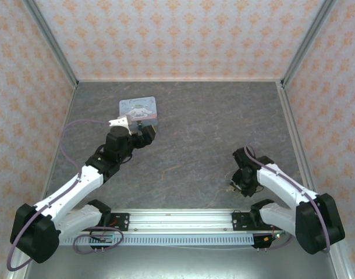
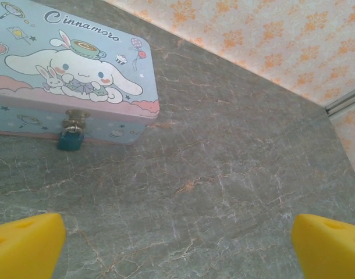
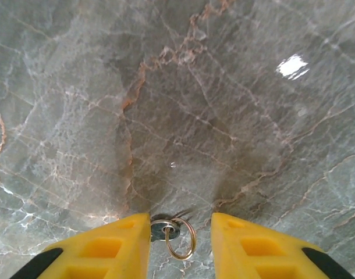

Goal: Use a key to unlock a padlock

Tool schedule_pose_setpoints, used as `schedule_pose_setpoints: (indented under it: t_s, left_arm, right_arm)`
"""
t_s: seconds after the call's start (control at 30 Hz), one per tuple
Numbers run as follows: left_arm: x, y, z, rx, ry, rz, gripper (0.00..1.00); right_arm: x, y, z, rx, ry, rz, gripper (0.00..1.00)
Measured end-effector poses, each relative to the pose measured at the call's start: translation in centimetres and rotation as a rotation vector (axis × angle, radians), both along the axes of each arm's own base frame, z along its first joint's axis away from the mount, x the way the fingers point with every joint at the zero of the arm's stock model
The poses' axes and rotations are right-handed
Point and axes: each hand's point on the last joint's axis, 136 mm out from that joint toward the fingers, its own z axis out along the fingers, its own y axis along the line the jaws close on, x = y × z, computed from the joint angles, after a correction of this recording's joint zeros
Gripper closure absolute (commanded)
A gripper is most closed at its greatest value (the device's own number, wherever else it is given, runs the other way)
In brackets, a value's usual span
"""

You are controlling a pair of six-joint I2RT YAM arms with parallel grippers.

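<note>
Between the yellow fingertips of the right pincer [image 3: 180, 224], which stand partly apart and clamp nothing, the small metal key [image 3: 164, 230] on its thin wire ring [image 3: 182, 239] lies flat on the grey marbled table [image 3: 183, 104]. Further out, the left pincer [image 2: 177, 235] is fully spread and empty, facing the tiny dark teal padlock [image 2: 70, 139], which hangs on the front of the pastel-blue rectangular cartoon tin [image 2: 73, 64].

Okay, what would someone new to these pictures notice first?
The pastel-blue cartoon tin at the table's far side, left of centre, with a tiny teal padlock hanging on its front clasp. Then the orange-patterned walls round the grey marbled table. At the near right, the right gripper straddles a small key lying on the table.
</note>
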Motion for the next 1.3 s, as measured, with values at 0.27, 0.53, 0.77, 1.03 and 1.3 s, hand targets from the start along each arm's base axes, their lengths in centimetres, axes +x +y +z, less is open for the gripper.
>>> schedule_pose_setpoints:
  t_s: [0.27,0.53,0.77,1.03,1.3]
  left_arm:
    - [0.2,0.0,-0.5,0.025,0.012,-0.005,0.0]
    - [0.4,-0.1,-0.2,0.025,0.012,-0.005,0.0]
    - [0.1,0.1,-0.4,0.032,0.027,-0.003,0.0]
    - [-0.1,-0.1,1.1,-0.023,0.019,0.008,0.0]
    - [0.3,-2.5,0.1,-0.252,0.145,0.009,0.0]
  right_arm:
    - [0.7,0.7,-0.3,0.028,-0.007,-0.028,0.8]
    - [0.8,0.9,-0.4,0.031,0.003,-0.045,0.96]
    - [1.0,1.1,-0.3,0.045,-0.006,-0.076,1.0]
    - [1.2,1.4,-0.2,0.101,-0.065,-0.193,1.0]
    - [6.8,5.4,3.2,0.341,-0.266,-0.261,1.0]
